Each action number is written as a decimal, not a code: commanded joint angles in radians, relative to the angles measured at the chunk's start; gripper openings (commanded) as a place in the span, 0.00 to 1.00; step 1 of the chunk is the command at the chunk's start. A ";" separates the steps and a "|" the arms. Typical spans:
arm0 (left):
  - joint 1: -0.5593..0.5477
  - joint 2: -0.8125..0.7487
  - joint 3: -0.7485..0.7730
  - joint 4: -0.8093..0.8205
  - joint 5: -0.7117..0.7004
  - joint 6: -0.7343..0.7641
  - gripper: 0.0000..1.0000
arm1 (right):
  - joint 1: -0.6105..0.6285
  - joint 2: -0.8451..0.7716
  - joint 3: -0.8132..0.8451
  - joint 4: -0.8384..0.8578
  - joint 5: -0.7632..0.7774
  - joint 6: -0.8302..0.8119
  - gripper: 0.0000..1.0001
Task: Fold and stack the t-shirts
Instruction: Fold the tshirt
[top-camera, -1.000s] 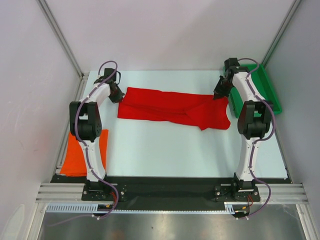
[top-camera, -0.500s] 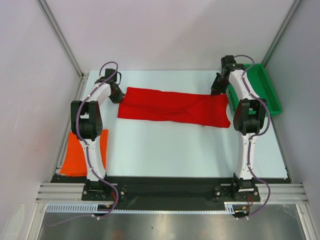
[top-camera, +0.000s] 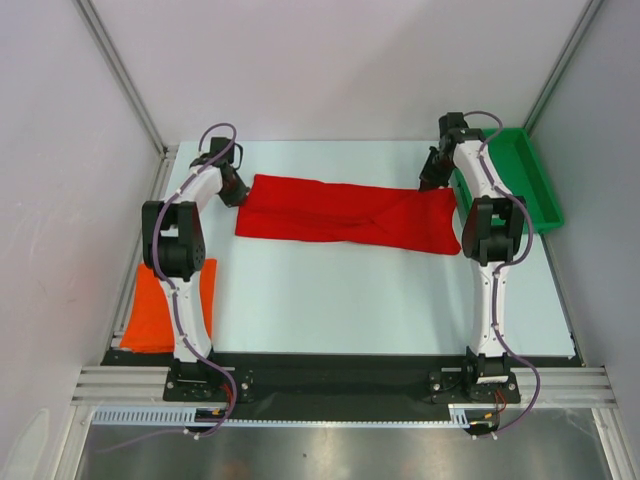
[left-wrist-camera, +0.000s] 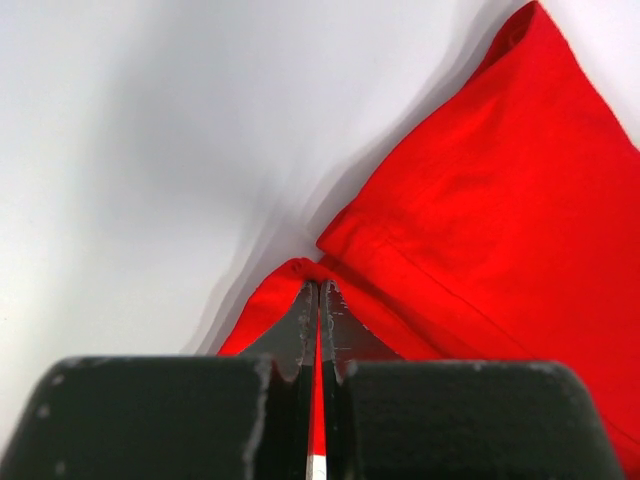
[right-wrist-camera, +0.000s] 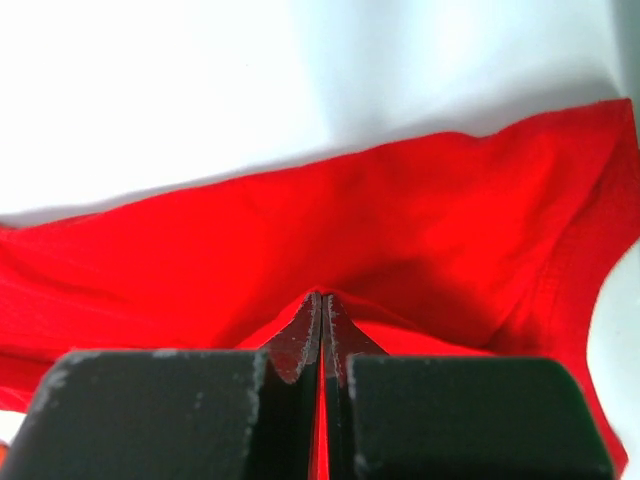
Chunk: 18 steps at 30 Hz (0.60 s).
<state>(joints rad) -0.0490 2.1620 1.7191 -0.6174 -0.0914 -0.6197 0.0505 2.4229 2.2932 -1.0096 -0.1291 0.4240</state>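
Observation:
The red t-shirt (top-camera: 340, 214) lies stretched in a long band across the far half of the table. My left gripper (top-camera: 237, 194) is shut on the middle of its left edge; the left wrist view shows red cloth (left-wrist-camera: 470, 200) pinched between the jaws of that gripper (left-wrist-camera: 319, 287). My right gripper (top-camera: 431, 180) is shut on the far right edge; the right wrist view shows the shirt (right-wrist-camera: 300, 240) bunched at the tips of that gripper (right-wrist-camera: 321, 297). The orange t-shirt (top-camera: 150, 310) lies folded as a rectangle at the near left, partly behind the left arm.
A green plastic tray (top-camera: 530, 180) stands at the far right, beside the right arm. White walls and metal frame posts close in the table on the left, back and right. A black strip runs along the near edge by the arm bases.
My right gripper moved back and slightly left, pulling the shirt's right end. The bunched right end has flattened into a straighter band. The left gripper stayed put.

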 joint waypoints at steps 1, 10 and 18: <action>0.009 0.007 0.057 -0.005 0.007 0.006 0.00 | -0.011 0.024 0.058 0.020 0.008 -0.010 0.00; 0.009 0.032 0.085 -0.005 0.033 0.021 0.00 | -0.029 0.038 0.049 0.023 0.022 -0.016 0.00; 0.005 -0.034 0.137 -0.041 0.015 0.139 0.37 | -0.043 0.018 0.123 -0.092 0.101 -0.051 0.29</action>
<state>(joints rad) -0.0471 2.1990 1.8057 -0.6483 -0.0650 -0.5552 0.0185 2.4619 2.3207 -1.0332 -0.0937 0.4103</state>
